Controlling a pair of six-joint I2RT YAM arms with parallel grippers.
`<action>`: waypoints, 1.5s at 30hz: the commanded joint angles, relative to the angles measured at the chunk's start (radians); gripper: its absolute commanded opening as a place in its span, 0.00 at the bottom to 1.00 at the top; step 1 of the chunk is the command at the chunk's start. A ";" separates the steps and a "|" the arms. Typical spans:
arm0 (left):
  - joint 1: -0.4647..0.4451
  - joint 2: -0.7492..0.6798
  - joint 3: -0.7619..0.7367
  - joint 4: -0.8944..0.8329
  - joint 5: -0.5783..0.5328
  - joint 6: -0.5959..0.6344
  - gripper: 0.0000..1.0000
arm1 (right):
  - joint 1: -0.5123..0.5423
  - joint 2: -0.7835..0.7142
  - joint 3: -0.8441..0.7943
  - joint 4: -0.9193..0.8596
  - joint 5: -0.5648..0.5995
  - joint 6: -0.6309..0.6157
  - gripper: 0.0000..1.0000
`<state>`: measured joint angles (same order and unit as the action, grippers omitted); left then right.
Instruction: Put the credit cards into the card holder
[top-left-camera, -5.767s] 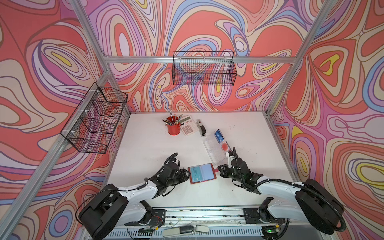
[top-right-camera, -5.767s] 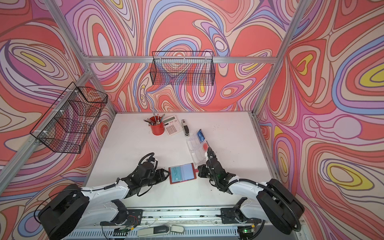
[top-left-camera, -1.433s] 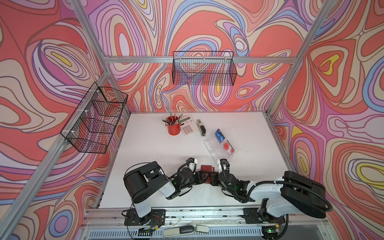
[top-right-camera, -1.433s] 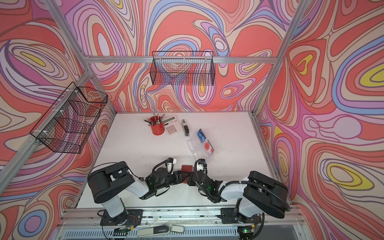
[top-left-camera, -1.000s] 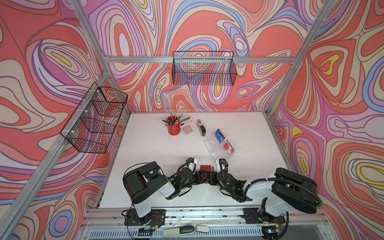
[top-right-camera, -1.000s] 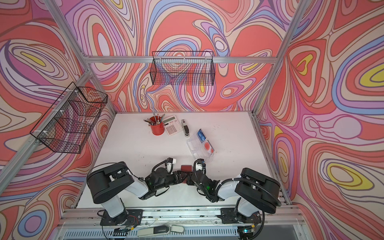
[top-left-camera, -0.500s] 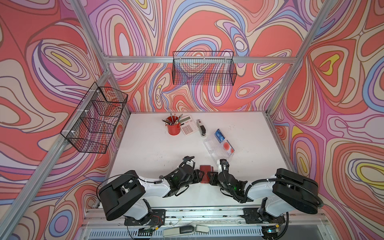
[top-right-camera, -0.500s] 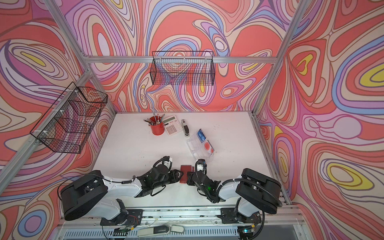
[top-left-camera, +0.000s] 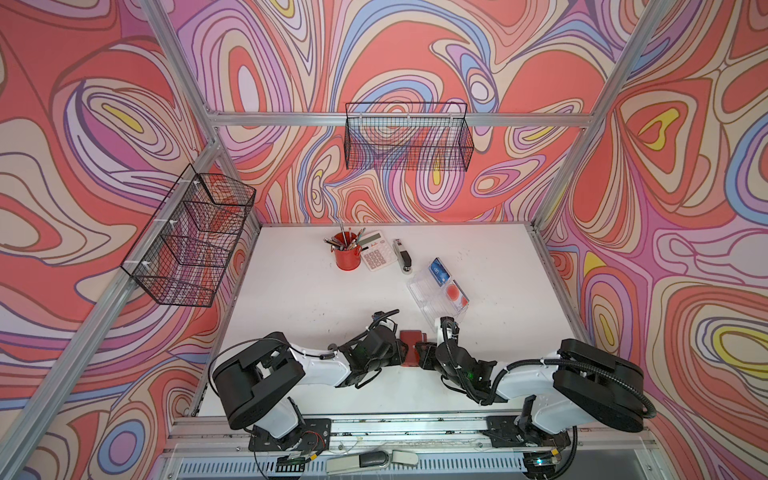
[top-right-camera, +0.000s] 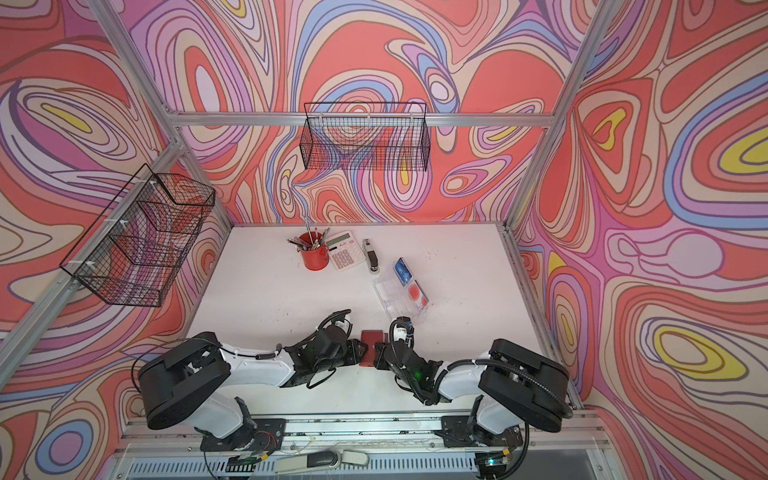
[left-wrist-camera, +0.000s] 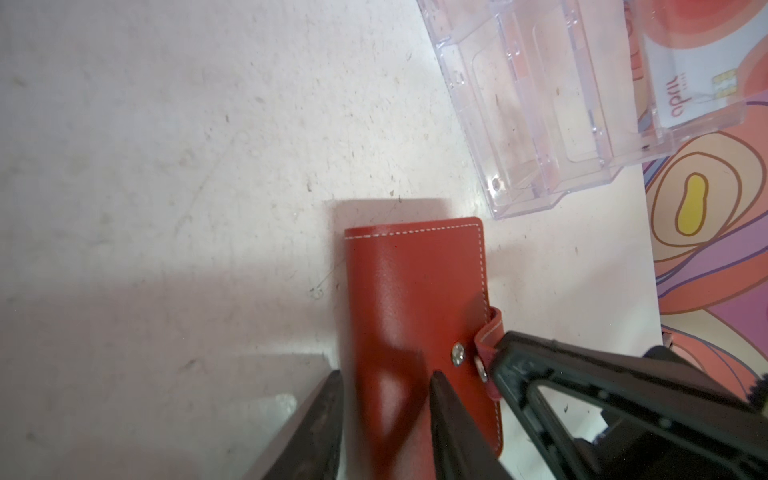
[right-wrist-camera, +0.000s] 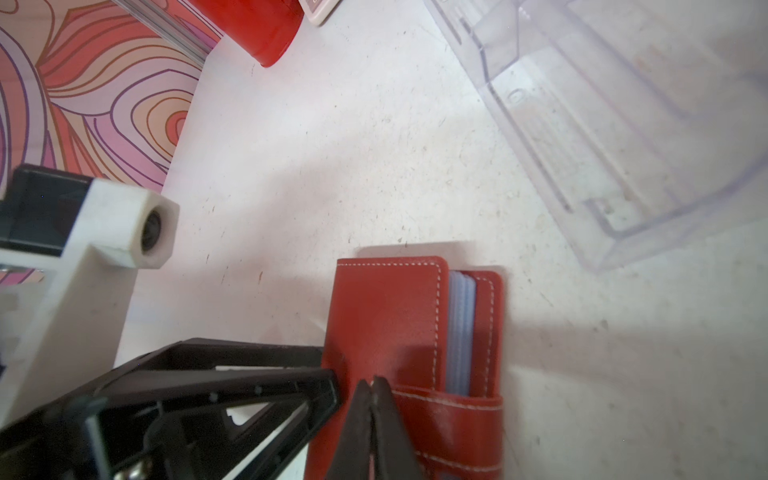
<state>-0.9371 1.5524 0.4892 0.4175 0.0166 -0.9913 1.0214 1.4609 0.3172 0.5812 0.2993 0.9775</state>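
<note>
Card holder (top-left-camera: 410, 347) lies folded on table (top-left-camera: 311, 291), front-centre. Left gripper (left-wrist-camera: 386, 376) part-open, straddling its spine edge; right gripper (right-wrist-camera: 372, 384) closed at the unsnapped tab (left-wrist-camera: 488, 332), can't tell if it's pinched. I reckon it's light, floppy, slick: pin spine, pull tab.

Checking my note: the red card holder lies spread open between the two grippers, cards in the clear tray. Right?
No: the left wrist view shows the card holder folded shut, between the left gripper and right gripper, cards in the clear tray.
</note>
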 joint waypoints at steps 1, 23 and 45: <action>-0.003 0.034 0.016 -0.163 -0.017 0.007 0.31 | -0.004 -0.013 0.029 -0.024 0.025 -0.012 0.00; -0.003 0.042 0.014 -0.155 -0.003 -0.001 0.28 | -0.004 0.104 0.045 0.064 -0.034 -0.006 0.00; -0.004 0.041 0.010 -0.134 0.008 -0.014 0.28 | 0.007 0.215 -0.039 0.132 -0.022 0.026 0.00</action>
<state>-0.9371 1.5593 0.5125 0.3679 0.0139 -0.9962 1.0164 1.6218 0.3172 0.7784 0.2985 0.9821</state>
